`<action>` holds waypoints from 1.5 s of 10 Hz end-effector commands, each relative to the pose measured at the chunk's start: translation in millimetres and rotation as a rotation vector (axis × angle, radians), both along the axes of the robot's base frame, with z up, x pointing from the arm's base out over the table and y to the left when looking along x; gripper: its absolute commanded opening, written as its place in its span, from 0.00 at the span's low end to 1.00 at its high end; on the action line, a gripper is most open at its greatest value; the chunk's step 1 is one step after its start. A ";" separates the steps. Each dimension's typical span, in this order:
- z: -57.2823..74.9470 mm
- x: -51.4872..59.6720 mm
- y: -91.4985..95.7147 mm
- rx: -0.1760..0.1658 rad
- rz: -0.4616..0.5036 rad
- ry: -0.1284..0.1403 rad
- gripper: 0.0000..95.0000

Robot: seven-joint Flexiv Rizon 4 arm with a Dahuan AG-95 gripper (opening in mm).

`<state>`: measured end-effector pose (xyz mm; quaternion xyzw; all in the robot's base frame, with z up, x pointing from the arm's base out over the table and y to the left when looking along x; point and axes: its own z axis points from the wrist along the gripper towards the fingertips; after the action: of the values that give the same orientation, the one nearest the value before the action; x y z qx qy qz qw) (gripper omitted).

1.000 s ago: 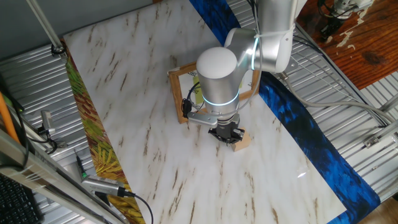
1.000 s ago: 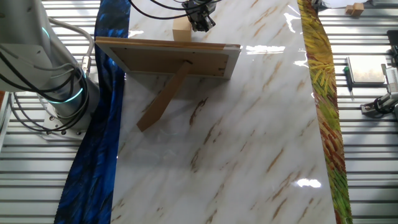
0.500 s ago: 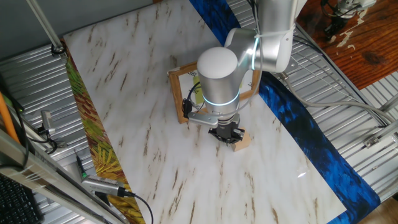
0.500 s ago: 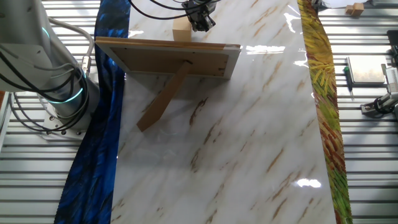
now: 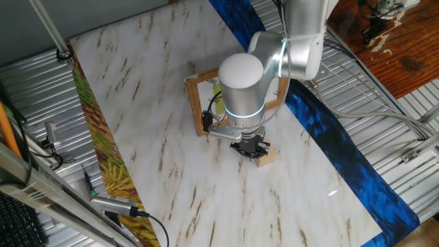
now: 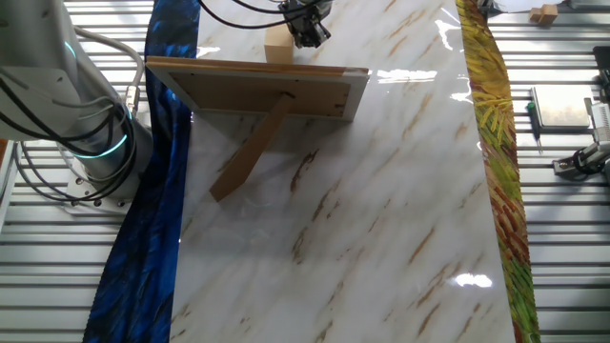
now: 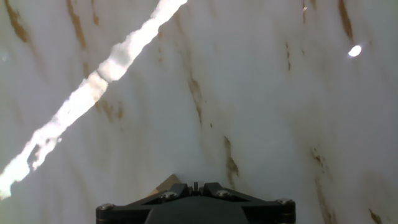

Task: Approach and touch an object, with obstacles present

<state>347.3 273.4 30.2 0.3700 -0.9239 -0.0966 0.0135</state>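
Observation:
The small tan wooden cube (image 5: 267, 156) sits on the marble table just in front of the picture frame (image 5: 197, 104). My gripper (image 5: 249, 147) is down at the table with its jaws closed together, its tips right against the cube's left side. In the other fixed view the cube (image 6: 277, 45) lies behind the frame's wooden back (image 6: 257, 88), with the gripper (image 6: 307, 36) beside it. In the hand view only a tan corner of the cube (image 7: 163, 185) shows at the left of the closed gripper (image 7: 196, 186). The frame's picture side is mostly hidden by the arm.
The frame leans on a wooden strut (image 6: 250, 151). A blue cloth strip (image 5: 329, 140) runs along one table side and a yellow-green strip (image 5: 96, 137) along the other. The robot base (image 6: 91, 143) stands beside the blue strip. Metal racks surround the table.
The arm's wrist has not moved in either fixed view. The cube and the frame have not moved.

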 end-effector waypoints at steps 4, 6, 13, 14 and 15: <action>0.1 0.3 -0.3 -0.005 0.002 -0.012 0.00; 0.1 0.3 -0.3 -0.005 0.013 -0.016 0.00; 0.1 0.3 -0.3 -0.006 0.021 -0.018 0.00; 0.1 0.3 -0.3 -0.006 0.020 -0.018 0.00; 0.1 0.3 -0.3 -0.006 0.023 -0.018 0.00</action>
<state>347.4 273.2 30.5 0.3815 -0.9199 -0.0901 0.0076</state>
